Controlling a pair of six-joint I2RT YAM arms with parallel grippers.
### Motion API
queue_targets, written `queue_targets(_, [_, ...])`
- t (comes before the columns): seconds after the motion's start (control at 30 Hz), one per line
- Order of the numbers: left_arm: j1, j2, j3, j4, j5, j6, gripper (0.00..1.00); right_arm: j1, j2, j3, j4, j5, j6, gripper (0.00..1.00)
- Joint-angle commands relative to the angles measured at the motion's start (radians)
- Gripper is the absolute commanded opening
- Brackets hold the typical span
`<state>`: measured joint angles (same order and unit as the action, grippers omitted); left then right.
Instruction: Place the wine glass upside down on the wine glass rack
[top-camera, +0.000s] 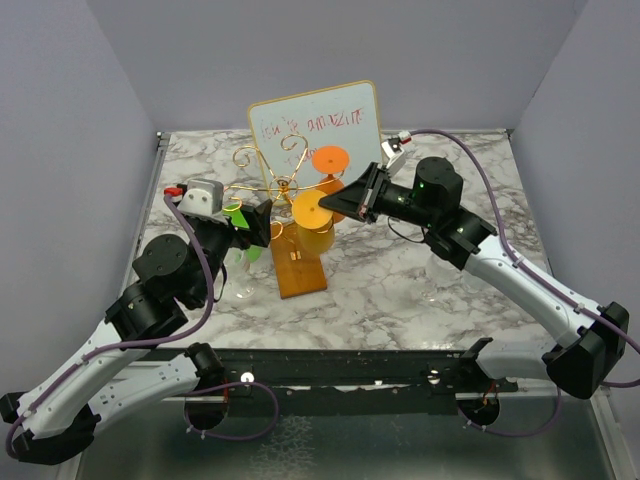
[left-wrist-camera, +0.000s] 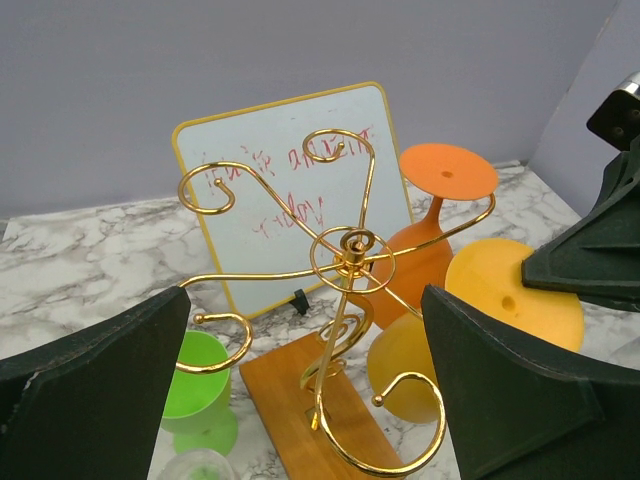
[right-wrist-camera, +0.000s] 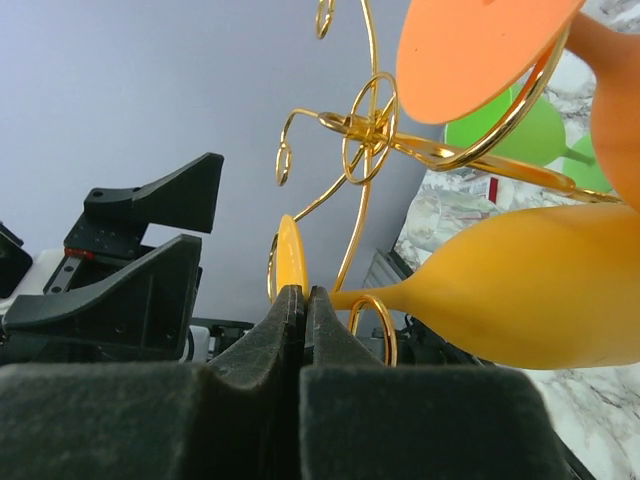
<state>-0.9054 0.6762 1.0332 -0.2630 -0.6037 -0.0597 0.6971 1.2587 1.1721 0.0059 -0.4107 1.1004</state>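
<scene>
Right now I count three wine glasses at one rack (left-wrist-camera: 300, 395): orange glass (left-wrist-camera: 420, 260) hung inverted, green glass (left-wrist-camera: 195, 385) near, yellow glass (right-wrist-camera: 520, 290) pinched by my right gripper (right-wrist-camera: 303, 300); left gripper (left-wrist-camera: 305, 300) gaping.

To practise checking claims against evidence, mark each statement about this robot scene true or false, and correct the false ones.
1. The right gripper is shut on the foot of the yellow wine glass. True.
2. The left gripper clamps the green glass. False: it is open and grips nothing; the green glass is free of its fingers.
3. The orange wine glass hangs upside down on the wine glass rack. True.
4. The whiteboard is blank. False: it bears red writing.
</scene>
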Motion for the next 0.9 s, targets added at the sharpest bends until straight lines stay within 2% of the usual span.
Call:
queue_targets(0.0, [-0.003,-0.014,0.007,-0.016,-0.027,-0.016,0.99,0.013,0.004,0.034,0.001,-0.064,-0.031,0.01])
queue_targets(0.53, [-0.004,-0.026,0.028,-0.023,-0.024,-0.031,0.99,0.016,-0.076,0.02,-0.132,-0.057,-0.084,0.01])
queue_targets(0.7, [-0.003,-0.025,0.036,-0.028,-0.027,-0.042,0.99,0.015,-0.111,0.019,-0.195,0.014,-0.111,0.01])
queue_targets(0.87, [-0.003,-0.014,0.042,-0.03,-0.016,-0.05,0.99,0.015,-0.147,0.02,-0.278,0.184,-0.153,0.01])
